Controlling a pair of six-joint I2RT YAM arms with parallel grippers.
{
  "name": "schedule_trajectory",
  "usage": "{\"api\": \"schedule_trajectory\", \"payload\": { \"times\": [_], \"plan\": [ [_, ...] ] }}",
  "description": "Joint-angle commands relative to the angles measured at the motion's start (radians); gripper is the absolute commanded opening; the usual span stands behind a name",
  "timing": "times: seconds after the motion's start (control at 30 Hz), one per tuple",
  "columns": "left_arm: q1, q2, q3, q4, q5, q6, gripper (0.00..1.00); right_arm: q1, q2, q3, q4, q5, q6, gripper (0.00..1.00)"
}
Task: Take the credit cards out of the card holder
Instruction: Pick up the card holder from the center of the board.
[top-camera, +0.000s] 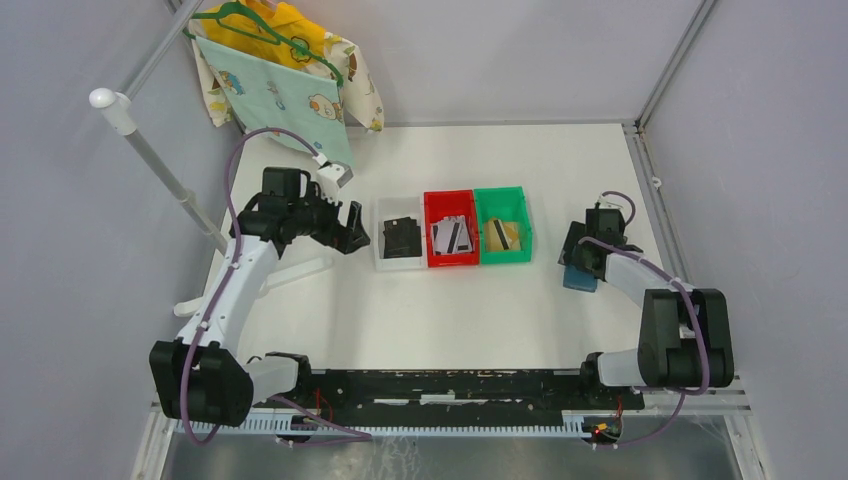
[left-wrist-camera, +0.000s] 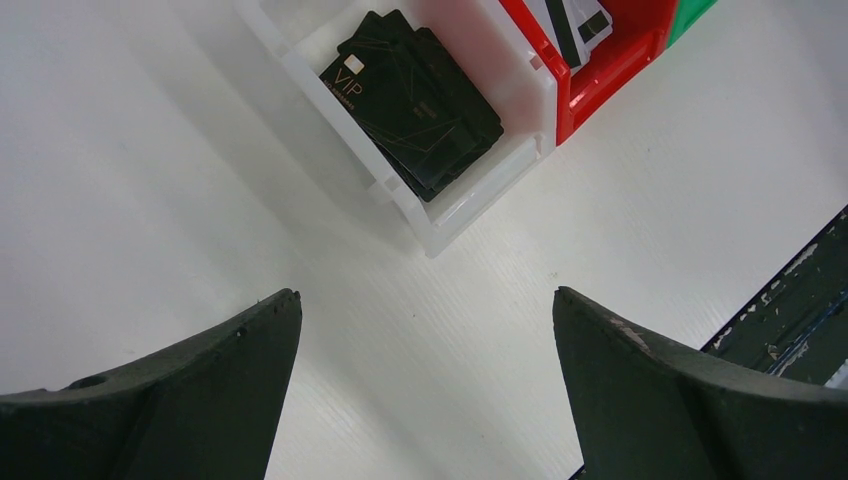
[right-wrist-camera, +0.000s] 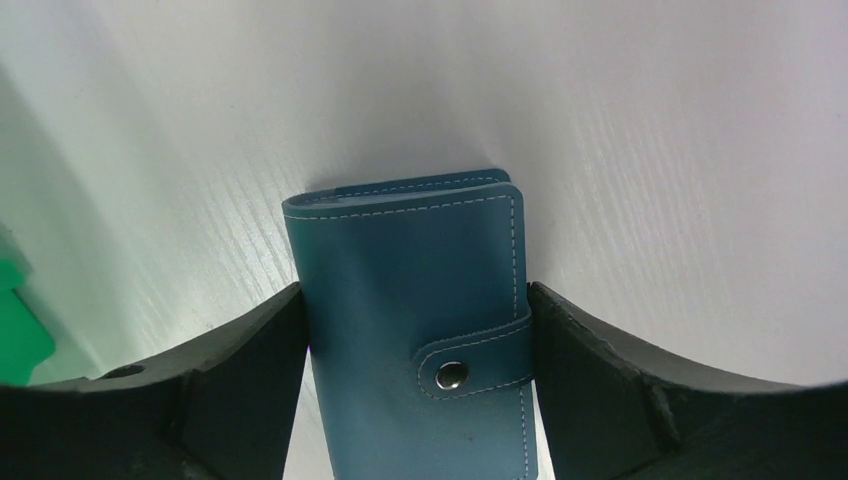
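Observation:
The card holder (right-wrist-camera: 410, 300), a slate-blue wallet closed by its snap strap, lies flat at the table's right (top-camera: 580, 277). My right gripper (right-wrist-camera: 415, 290) straddles it from above, one finger against each long side, closing on it (top-camera: 588, 258). No card pocket shows. Credit cards lie in the bins: black ones (top-camera: 402, 237) (left-wrist-camera: 415, 100) in the white bin, white-grey ones (top-camera: 452, 236) in the red bin, a gold one (top-camera: 506, 235) in the green bin. My left gripper (top-camera: 350, 232) (left-wrist-camera: 425, 295) hovers open and holds nothing, left of the white bin.
The white bin (top-camera: 380, 255), red bin (top-camera: 450, 196) and green bin (top-camera: 500, 192) stand in a row at the table's middle. A patterned cloth on a green hanger (top-camera: 280, 90) hangs at the back left beside a white pole (top-camera: 150, 160).

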Motion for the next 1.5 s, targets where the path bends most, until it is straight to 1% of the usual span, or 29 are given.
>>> {"api": "schedule_trajectory", "payload": {
  "times": [0.0, 0.2, 0.3, 0.4, 0.43, 0.53, 0.6, 0.7, 0.87, 1.0, 1.13, 1.27, 1.47],
  "plan": [
    [-0.003, -0.021, 0.061, -0.009, 0.046, 0.027, 1.0, 0.003, -0.071, 0.005, -0.044, -0.059, 0.037, 0.73],
    [-0.003, -0.038, 0.079, -0.014, 0.096, -0.005, 1.0, 0.003, -0.212, 0.055, -0.022, -0.19, 0.108, 0.72],
    [-0.005, -0.037, 0.105, -0.009, 0.144, -0.044, 1.0, 0.05, -0.263, 0.113, -0.048, -0.219, 0.143, 0.71],
    [-0.027, -0.032, 0.141, -0.009, 0.191, -0.089, 1.0, 0.105, -0.311, 0.198, -0.078, -0.219, 0.183, 0.71],
    [-0.035, -0.031, 0.153, -0.009, 0.198, -0.101, 1.0, 0.122, -0.328, 0.219, -0.079, -0.248, 0.2, 0.7],
    [-0.085, -0.034, 0.178, 0.002, 0.201, -0.122, 1.0, 0.205, -0.366, 0.286, -0.058, -0.26, 0.253, 0.7],
    [-0.104, -0.055, 0.174, 0.037, 0.204, -0.139, 1.0, 0.286, -0.371, 0.317, -0.013, -0.266, 0.292, 0.71],
    [-0.132, -0.076, 0.164, 0.081, 0.212, -0.165, 1.0, 0.437, -0.335, 0.368, 0.027, -0.237, 0.346, 0.71],
    [-0.205, -0.076, 0.15, 0.094, 0.22, -0.227, 1.0, 0.695, -0.223, 0.447, 0.119, -0.149, 0.416, 0.7],
    [-0.231, -0.083, 0.135, 0.113, 0.198, -0.292, 1.0, 0.835, -0.105, 0.551, 0.155, -0.106, 0.432, 0.72],
    [-0.231, -0.089, 0.115, 0.116, 0.218, -0.353, 1.0, 0.914, -0.015, 0.62, 0.214, -0.095, 0.47, 0.72],
    [-0.233, -0.132, 0.066, 0.134, 0.223, -0.406, 1.0, 0.964, 0.04, 0.696, 0.215, -0.041, 0.476, 0.71],
    [-0.233, -0.172, 0.058, 0.145, 0.193, -0.474, 1.0, 1.014, 0.059, 0.69, 0.269, 0.026, 0.54, 0.71]
  ]
}}
